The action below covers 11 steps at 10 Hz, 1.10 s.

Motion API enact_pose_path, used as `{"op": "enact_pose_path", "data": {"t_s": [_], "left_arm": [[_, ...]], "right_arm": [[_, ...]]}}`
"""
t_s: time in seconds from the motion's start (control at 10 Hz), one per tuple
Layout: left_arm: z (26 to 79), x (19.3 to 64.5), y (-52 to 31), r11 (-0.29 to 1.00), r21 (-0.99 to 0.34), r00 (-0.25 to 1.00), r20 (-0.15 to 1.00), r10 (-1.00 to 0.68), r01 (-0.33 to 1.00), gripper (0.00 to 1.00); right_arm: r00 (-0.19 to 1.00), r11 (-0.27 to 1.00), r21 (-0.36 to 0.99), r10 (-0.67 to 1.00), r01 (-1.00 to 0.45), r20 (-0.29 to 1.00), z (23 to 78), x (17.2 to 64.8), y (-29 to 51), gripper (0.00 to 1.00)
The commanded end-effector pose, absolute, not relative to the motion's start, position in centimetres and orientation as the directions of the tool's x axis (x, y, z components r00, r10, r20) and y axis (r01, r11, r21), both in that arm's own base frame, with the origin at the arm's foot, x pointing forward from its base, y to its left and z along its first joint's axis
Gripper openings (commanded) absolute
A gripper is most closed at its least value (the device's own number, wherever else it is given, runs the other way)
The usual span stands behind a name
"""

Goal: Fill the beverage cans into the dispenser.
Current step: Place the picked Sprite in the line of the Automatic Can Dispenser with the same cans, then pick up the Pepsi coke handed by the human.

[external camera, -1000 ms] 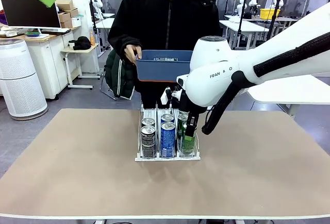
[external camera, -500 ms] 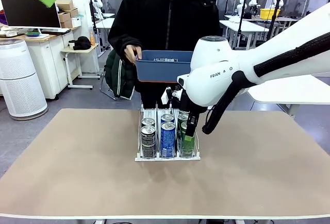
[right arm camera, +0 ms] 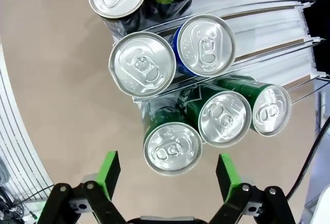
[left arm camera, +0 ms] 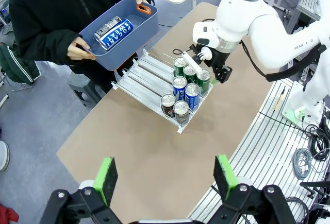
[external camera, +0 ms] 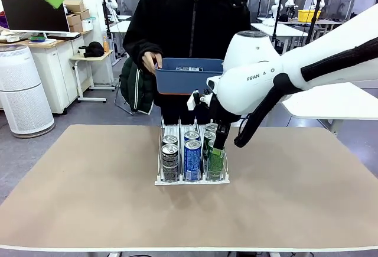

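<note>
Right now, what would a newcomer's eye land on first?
The white right arm's tool hangs open above the slim green metal cans in the right lane of the low white wire-laned rack at mid-table. Behind it, a person holds a blue rectangular plastic bin with two more cans lying inside.

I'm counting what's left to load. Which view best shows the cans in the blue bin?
Left wrist view: it looks down into the bin, two cans lying inside. Front view gives mainly its side wall.

A grey floor (external camera: 88, 112) runs past a white air purifier (external camera: 22, 91) and a white cabinet (external camera: 50, 74) bearing a dark monitor (external camera: 32, 13) and cardboard boxes (external camera: 75, 10); white worktables (external camera: 283, 31) stand beyond.
</note>
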<state>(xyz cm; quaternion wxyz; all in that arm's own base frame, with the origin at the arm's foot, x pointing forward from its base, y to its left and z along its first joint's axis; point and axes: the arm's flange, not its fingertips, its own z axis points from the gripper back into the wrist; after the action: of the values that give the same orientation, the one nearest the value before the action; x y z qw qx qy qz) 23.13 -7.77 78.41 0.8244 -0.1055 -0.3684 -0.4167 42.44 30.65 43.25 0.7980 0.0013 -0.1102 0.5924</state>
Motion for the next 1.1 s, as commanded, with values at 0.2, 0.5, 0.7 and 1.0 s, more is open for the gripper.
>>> {"op": "enact_pose_path", "data": {"t_s": [0.2,0.5,0.7,1.0], "left_arm": [[78.43,23.16,-7.85,0.637,0.125,0.387,0.701,-0.599,0.761,1.0],[78.43,23.16,-7.85,0.637,0.125,0.387,0.701,-0.599,0.761,1.0],[78.43,23.16,-7.85,0.637,0.125,0.387,0.701,-0.599,0.761,1.0],[78.43,23.16,-7.85,0.637,0.125,0.387,0.701,-0.599,0.761,1.0]], "right_arm": [[0.292,0.318,-0.116,0.936,-0.941,0.198,43.73,42.16,30.44,0.99],[0.292,0.318,-0.116,0.936,-0.941,0.198,43.73,42.16,30.44,0.99],[0.292,0.318,-0.116,0.936,-0.941,0.198,43.73,42.16,30.44,0.99],[0.296,0.322,-0.11,0.933,-0.94,0.204,43.84,42.06,30.42,0.99]]}}
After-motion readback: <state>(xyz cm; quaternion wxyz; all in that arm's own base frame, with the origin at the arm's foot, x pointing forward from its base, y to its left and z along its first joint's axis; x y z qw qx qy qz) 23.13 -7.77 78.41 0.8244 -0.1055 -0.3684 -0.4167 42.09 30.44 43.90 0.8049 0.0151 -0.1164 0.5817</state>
